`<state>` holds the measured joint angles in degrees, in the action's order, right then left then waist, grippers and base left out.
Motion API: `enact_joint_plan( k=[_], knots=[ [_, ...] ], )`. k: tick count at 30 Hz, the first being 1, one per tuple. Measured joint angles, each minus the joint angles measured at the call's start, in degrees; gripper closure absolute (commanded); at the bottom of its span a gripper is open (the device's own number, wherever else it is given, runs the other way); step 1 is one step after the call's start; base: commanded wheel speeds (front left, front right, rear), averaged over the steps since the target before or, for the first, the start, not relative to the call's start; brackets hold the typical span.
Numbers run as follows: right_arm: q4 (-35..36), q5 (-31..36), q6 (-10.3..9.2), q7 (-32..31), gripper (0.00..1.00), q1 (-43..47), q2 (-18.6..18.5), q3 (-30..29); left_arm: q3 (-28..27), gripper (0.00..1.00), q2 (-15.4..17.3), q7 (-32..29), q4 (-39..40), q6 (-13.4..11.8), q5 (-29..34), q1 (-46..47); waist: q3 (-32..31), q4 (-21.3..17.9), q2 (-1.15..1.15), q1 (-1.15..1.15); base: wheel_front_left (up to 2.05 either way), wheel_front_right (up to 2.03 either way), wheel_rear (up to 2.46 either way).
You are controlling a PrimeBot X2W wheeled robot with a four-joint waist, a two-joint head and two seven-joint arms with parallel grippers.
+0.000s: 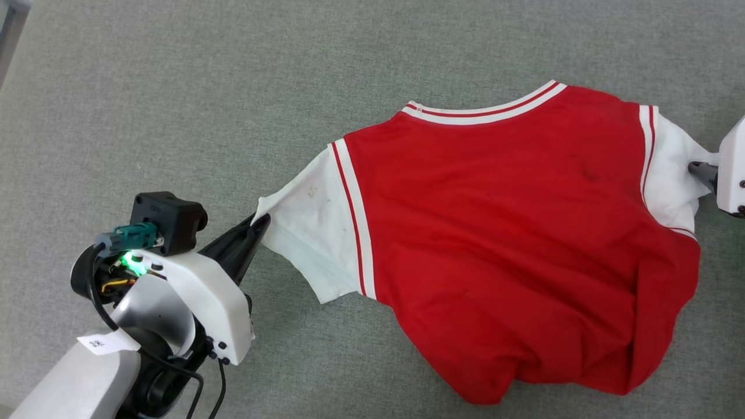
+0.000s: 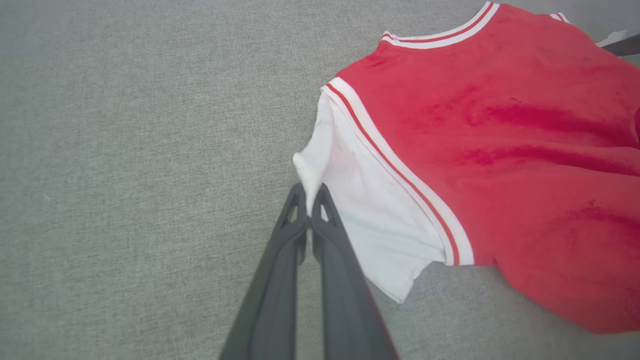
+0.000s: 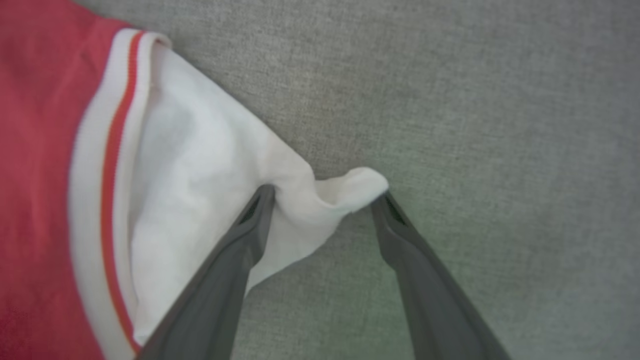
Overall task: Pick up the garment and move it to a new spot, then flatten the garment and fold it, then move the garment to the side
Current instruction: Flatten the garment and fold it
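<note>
Left tool (image 2: 311,195) raised, clamped on garment (image 1: 495,233) sleeve | right tool (image 3: 325,196) gaping, straddling opposite sleeve

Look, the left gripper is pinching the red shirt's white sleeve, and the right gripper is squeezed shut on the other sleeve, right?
Not quite. The left gripper does pinch the red shirt's white sleeve, but the right gripper isn't shut: the right wrist view shows its fingers wide open, one each side of the other sleeve's tip.
</note>
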<state>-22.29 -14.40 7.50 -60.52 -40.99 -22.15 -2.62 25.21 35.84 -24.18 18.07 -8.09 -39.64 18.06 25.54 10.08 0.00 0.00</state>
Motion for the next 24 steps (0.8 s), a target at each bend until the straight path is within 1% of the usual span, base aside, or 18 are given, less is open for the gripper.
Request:
enact_joint_plan(
  k=[2,3,4,5,8,13,21,24],
  knots=[
    [-0.45,-0.25,0.00,-0.09,0.00,0.11,-0.55,1.04,0.05,1.00,-0.04,0.09,-0.22,0.01,0.07,0.13,0.28,0.24,0.00,0.00,0.00,0.00,0.00],
    [-0.69,-0.34,0.00,-0.13,0.16,0.14,-0.78,1.51,0.07,1.00,-0.05,0.13,-0.34,0.01,0.08,0.24,0.37,0.33,0.00,0.00,0.00,0.00,0.00],
    [-0.82,-0.71,-0.01,-0.41,0.63,0.16,-1.05,2.16,0.11,1.00,-0.08,0.14,-0.53,0.01,0.09,0.40,0.43,0.41,0.00,0.00,0.00,0.00,0.00],
    [-0.83,-1.02,-0.01,-0.53,1.00,0.18,-1.27,2.87,0.13,1.00,-0.10,0.15,-0.69,0.02,0.09,0.55,0.45,0.46,0.00,0.00,0.00,0.00,0.00],
    [-0.96,-2.20,0.01,-0.01,1.00,0.44,-1.40,4.11,0.22,1.00,-0.19,0.22,-1.31,0.02,0.10,0.76,0.22,0.44,0.00,0.00,0.00,0.00,0.00],
    [-2.46,-3.98,0.01,2.34,1.00,0.74,-1.58,4.02,0.14,1.00,-0.26,0.79,-2.57,0.02,0.10,0.81,-1.44,-0.01,0.00,0.00,0.00,0.00,0.00],
    [-3.69,-7.25,0.02,8.86,1.00,1.30,-0.94,3.22,-0.30,1.00,-0.02,2.31,-4.17,-0.04,0.31,0.68,-6.54,-1.59,0.00,0.00,0.00,0.00,0.00],
    [-3.32,-8.56,0.02,11.37,1.00,1.16,-0.86,2.50,-1.30,1.00,0.23,3.92,-4.10,-0.74,1.08,0.18,-8.83,-2.45,0.00,0.00,0.00,0.00,0.00]
  ],
)
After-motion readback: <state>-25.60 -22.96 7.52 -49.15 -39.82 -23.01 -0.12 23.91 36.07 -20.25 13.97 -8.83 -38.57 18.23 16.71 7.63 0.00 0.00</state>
